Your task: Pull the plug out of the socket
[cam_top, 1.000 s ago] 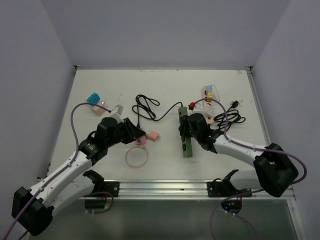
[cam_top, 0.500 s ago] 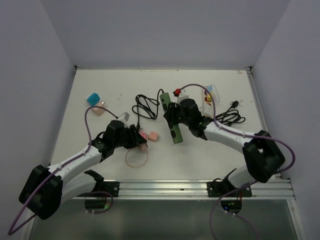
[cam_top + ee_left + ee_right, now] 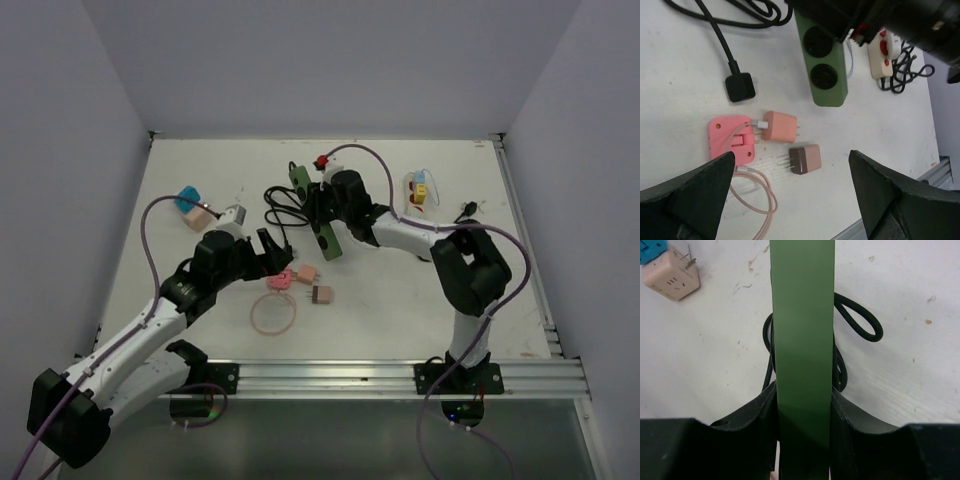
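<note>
Right gripper [image 3: 322, 212] is clamped on the green power strip [image 3: 318, 215], holding it mid-table, and the right wrist view makes that plain: a finger presses each long edge, with only a plain green face showing and no sockets. Switch to the left wrist camera and the other side appears: two round sockets, both empty. The mauve plug [image 3: 805, 159] lies loose on the table [image 3: 400, 300], apart from the strip's near end, its prongs pointing toward the pink cable holder [image 3: 732, 137]. Just above it in that view sits the salmon adapter [image 3: 781, 127], joined by a short white connector to the holder, and a pink cable [image 3: 762, 202] curls away below. Left gripper [image 3: 272, 250] hangs over this cluster with fingers spread wide, gripping nothing. The overhead shot shows the black cable [image 3: 285, 210] bunched beside and behind the strip; the right wrist catches a loop of it peeking out either side. That view also finds a beige cube adapter [image 3: 672, 277] off in the corner, while the left wrist shows the white power strip [image 3: 880, 52] with its red switch.
</note>
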You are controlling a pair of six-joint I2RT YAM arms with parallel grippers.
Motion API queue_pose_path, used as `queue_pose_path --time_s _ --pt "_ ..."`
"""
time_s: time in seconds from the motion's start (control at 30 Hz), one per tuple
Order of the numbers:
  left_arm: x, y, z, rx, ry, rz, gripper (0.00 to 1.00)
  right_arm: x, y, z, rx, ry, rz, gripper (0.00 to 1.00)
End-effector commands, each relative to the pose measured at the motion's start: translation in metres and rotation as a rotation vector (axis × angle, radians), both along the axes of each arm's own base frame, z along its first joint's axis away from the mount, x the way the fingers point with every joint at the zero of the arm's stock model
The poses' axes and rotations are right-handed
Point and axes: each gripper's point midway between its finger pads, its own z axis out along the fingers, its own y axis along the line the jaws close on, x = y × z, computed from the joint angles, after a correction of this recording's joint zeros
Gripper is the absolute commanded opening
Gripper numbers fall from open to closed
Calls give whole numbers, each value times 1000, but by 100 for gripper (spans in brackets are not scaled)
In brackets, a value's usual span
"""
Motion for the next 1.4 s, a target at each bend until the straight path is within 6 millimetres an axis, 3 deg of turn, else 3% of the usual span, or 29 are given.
queue_pose_path --time_s 0.0,0.07,0.1,0.17,0.2,0.23,0.27,0.3,0.33,0.4,0.53,0.63,0.67,0.73,0.77,0.83,0.9,0.93,1.03,1.2,1.3,1.37 --pt "16 27 34 103 -117 100 100 38 27 50 91 -151 43 0" --pt "19 36 42 120 -142 137 100 53 32 57 102 -163 40 0" --pt "18 39 42 133 -141 144 100 62 33 41 88 -144 32 0" --pt "18 44 41 147 -143 161 99 79 37 45 93 -161 25 0" --pt "18 46 40 156 -140 168 100 86 40 25 73 -134 26 0" --pt "17 48 36 165 -132 172 100 95 46 34 77 -153 30 0" --pt "17 49 34 171 -128 175 100 103 46 32 73 -151 28 0" --pt "16 51 33 176 -124 176 100 108 49 9 52 -120 37 0" --pt "15 52 31 182 -120 179 99 116 55 20 63 -132 41 0" --pt "14 56 27 193 -110 190 100 127 57 9 61 -114 47 0" --pt "14 62 24 203 -110 209 100 141 71 -10 64 -86 73 14" --pt "14 64 20 208 -105 215 100 145 77 -10 81 -84 83 27" --pt "14 64 18 209 -101 213 99 145 78 -14 80 -78 89 42" --pt "13 63 16 207 -95 208 100 145 78 -13 87 -70 84 55" --pt "13 63 16 205 -95 207 100 146 76 -9 89 -74 80 64" --pt "13 63 16 202 -95 207 100 147 69 -7 83 -71 63 74" --pt "13 64 17 198 -96 211 99 147 64 7 81 -88 52 84" --pt "13 64 19 194 -98 212 100 146 59 7 73 -77 44 86" --pt "13 64 22 193 -95 216 100 145 50 30 58 -95 48 92" --pt "14 66 24 201 -82 222 100 135 16 64 -37 -139 -4 99" --pt "15 64 25 194 -75 217 100 132 -4 78 -74 -160 -45 99" --pt "16 62 26 194 -70 213 100 119 -16 92 -97 -166 -49 99"
